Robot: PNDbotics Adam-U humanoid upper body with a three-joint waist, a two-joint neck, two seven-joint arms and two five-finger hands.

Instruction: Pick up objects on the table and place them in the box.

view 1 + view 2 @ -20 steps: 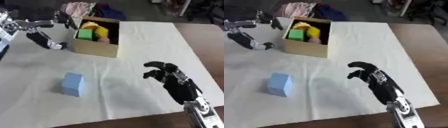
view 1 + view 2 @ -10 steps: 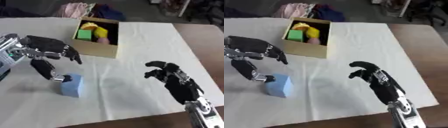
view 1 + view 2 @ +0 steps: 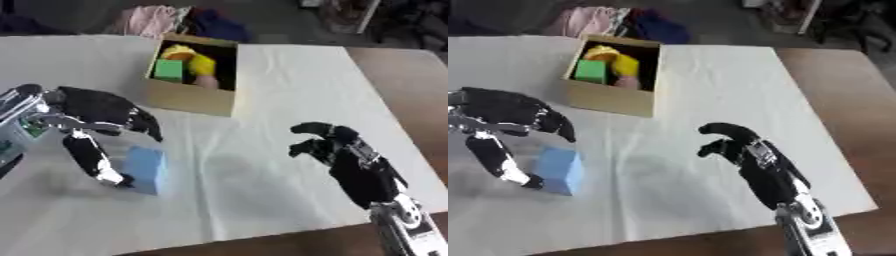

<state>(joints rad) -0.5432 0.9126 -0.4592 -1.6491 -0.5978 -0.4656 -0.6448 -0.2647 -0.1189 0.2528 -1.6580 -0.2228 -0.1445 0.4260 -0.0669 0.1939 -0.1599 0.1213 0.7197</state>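
My right hand [image 3: 354,162] sits nearest me, at about four o'clock on the surface [image 3: 289,85], fingers loosely curled and holding nothing. It touches no object and looks idle.

My left hand [image 3: 92,125] is at about eight o'clock, spread around the blue block [image 3: 145,169]. The thumb reaches down on the block's left side, its tip at the block's lower left corner, while the fingers arch over the top towards the right side. The hand is apart, not clamped; whether the thumb tip touches the block I cannot tell. The block lies on the white cloth [image 3: 262,200] that covers the surface, and it is not lifted.

Farther off, at about eleven o'clock, stands the box [image 3: 188,97], open at the top. Inside I see a green block [image 3: 168,70], a yellow thing [image 3: 194,61] and something pinkish [image 3: 208,82] near the front wall. So part of the job looks done: those pieces are already in.

What is left, as I judge it, is the blue block, the only loose object I can see on the cloth. I have to close on it, lift it and carry it up to the box at about one o'clock from where it lies. Beyond the box, at the far edge, lies a heap of cloth [image 3: 166,20], pink and dark, off the work area.
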